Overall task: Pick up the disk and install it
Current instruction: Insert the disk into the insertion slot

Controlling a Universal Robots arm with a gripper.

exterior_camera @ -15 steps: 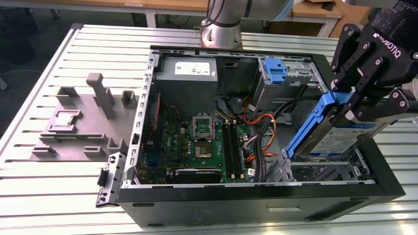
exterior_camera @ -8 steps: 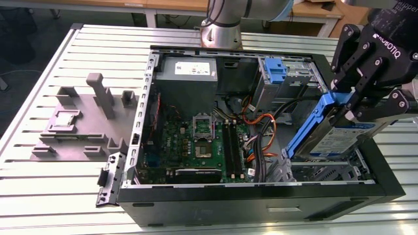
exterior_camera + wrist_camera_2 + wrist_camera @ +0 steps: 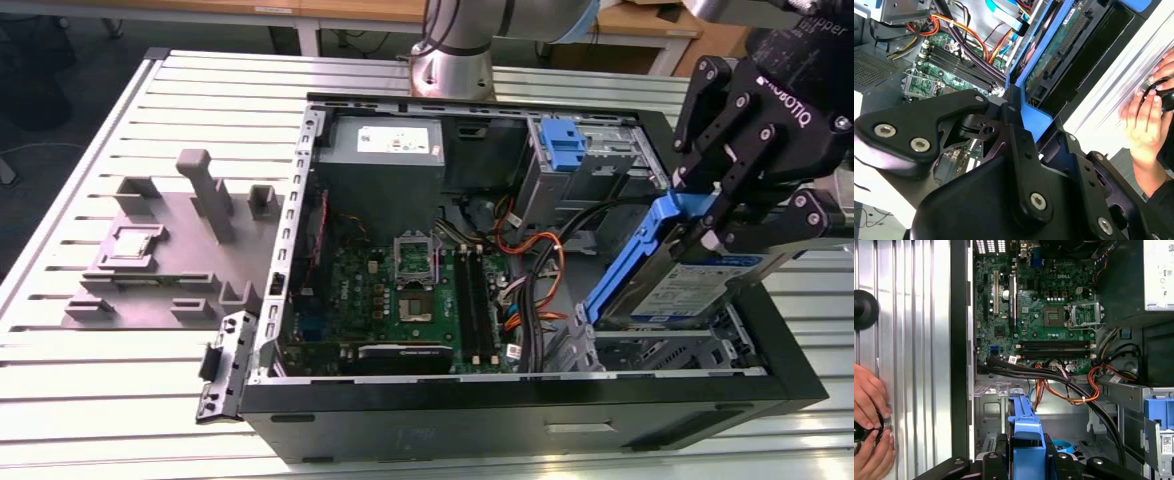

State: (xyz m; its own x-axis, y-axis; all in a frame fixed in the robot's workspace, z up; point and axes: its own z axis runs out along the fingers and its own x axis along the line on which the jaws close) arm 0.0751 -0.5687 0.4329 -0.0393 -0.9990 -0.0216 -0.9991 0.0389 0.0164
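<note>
The gripper (image 3: 718, 228) clasps the tilted disk (image 3: 683, 283), seemingly just above a bay in the computer case (image 3: 534, 412).

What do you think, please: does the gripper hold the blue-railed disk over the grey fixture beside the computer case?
Not quite: the exterior view shows the gripper holding the disk over the open computer case, not over the grey fixture beside it.

light: bright, even | glare: table (image 3: 107, 390) slats | shadow: case (image 3: 441, 415) interior
</note>
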